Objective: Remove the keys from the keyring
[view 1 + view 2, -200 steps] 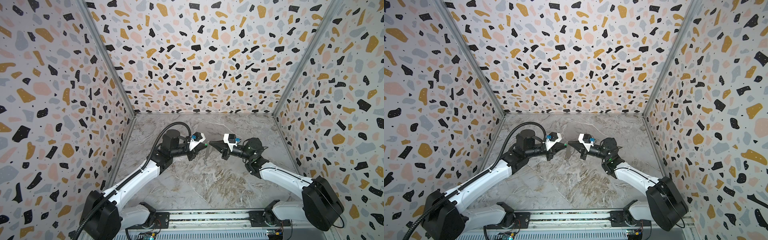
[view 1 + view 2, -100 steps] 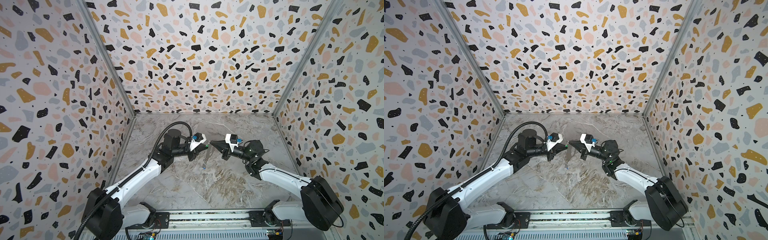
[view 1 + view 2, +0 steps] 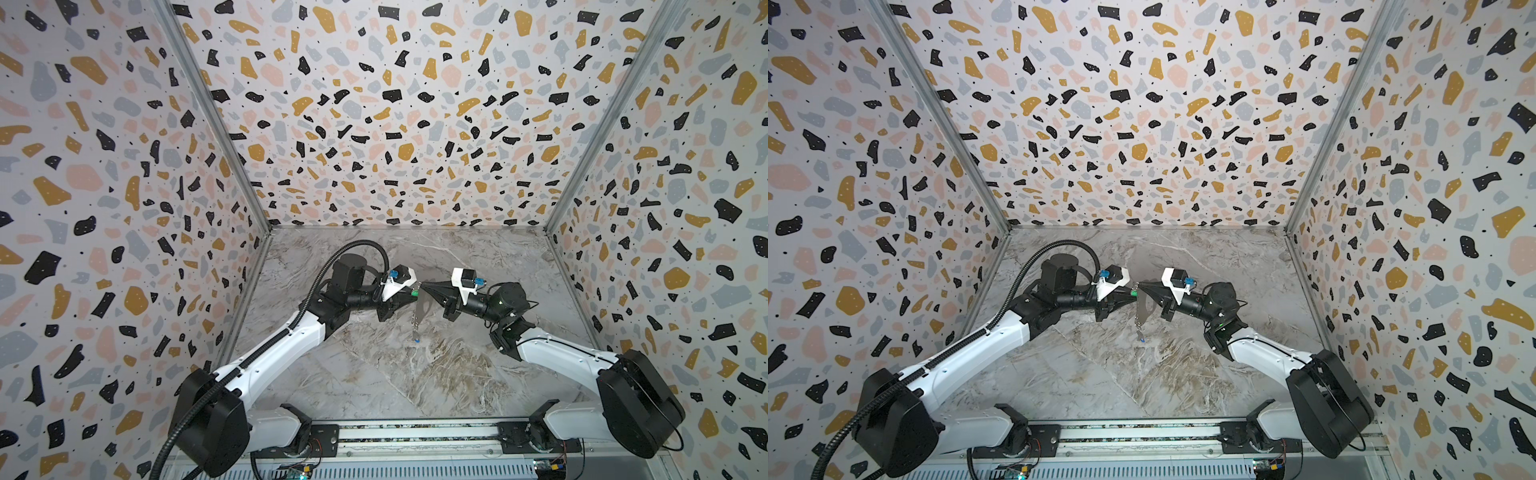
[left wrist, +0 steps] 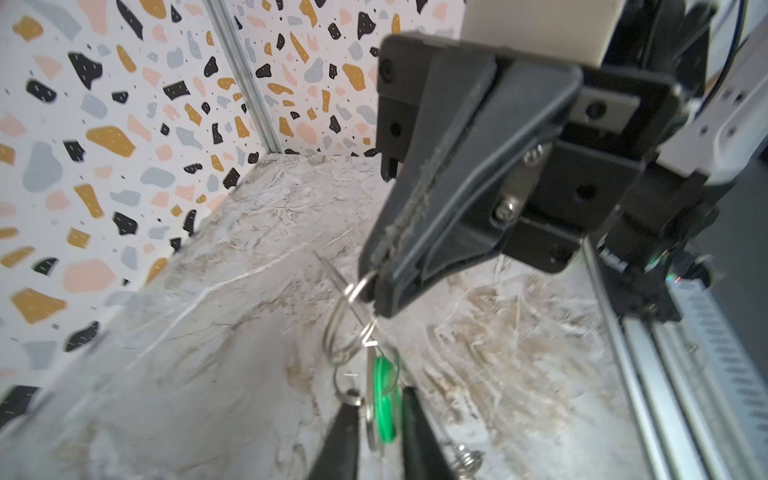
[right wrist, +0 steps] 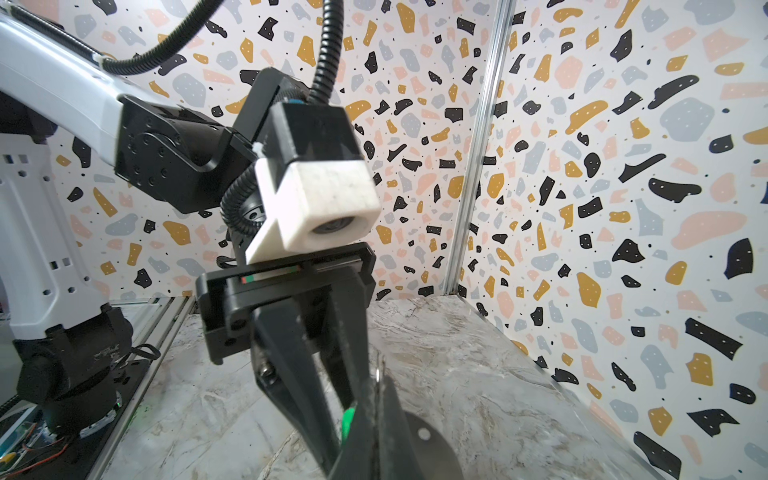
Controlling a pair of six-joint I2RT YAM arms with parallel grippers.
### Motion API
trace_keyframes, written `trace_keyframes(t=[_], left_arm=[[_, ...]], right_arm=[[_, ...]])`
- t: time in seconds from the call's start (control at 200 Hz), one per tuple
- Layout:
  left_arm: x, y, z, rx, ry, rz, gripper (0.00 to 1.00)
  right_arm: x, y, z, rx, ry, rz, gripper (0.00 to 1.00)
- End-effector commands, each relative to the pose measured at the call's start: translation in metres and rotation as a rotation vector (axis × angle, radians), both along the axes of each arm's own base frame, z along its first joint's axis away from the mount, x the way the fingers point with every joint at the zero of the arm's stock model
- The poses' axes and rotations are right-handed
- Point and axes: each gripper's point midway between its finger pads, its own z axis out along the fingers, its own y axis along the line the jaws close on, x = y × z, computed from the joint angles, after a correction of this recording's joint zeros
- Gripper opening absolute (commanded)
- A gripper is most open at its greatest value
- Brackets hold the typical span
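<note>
Over the marble bench (image 3: 374, 374), right gripper (image 4: 374, 286) clamps keyring (image 3: 420, 309); left gripper (image 4: 380, 395), apart around green key (image 4: 383, 415), should pinch squarely.

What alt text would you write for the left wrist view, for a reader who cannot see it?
Close up, the right gripper, jaws shut, pinches a wire ring over a marble tabletop. The green key sits between the parted jaws of the left gripper, close to that ring, with terrazzo-patterned walls behind.
</note>
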Motion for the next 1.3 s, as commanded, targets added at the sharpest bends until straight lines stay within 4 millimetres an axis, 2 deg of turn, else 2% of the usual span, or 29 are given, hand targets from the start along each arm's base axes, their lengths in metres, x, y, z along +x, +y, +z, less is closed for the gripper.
trace_keyframes(t=[0.0,0.185,0.32,0.456,0.876,1.036,1.297], left_arm=[[0.003,0.01,0.018,0.027,-0.074,0.026,0.37],[0.007,0.035,0.047,0.004,-0.165,0.079,0.38],[0.0,0.032,0.069,-0.059,-0.197,0.05,0.32],[-0.004,0.027,0.079,-0.115,-0.189,0.014,0.29],[-0.009,0.014,0.068,-0.141,-0.119,-0.086,0.23],[-0.012,0.012,0.071,-0.153,-0.126,-0.107,0.17],[-0.014,0.01,0.065,-0.146,-0.108,-0.128,0.18]], right_arm=[[-0.006,-0.003,0.019,0.04,-0.055,0.008,0.0],[-0.01,-0.002,0.018,0.033,-0.061,0.029,0.0],[-0.012,-0.001,0.019,0.031,-0.067,0.042,0.0],[-0.014,-0.001,0.019,0.03,-0.074,0.052,0.0],[-0.018,0.001,0.022,0.034,-0.09,0.077,0.0],[-0.019,0.003,0.023,0.029,-0.09,0.088,0.0],[-0.019,0.006,0.025,0.029,-0.092,0.098,0.0]])
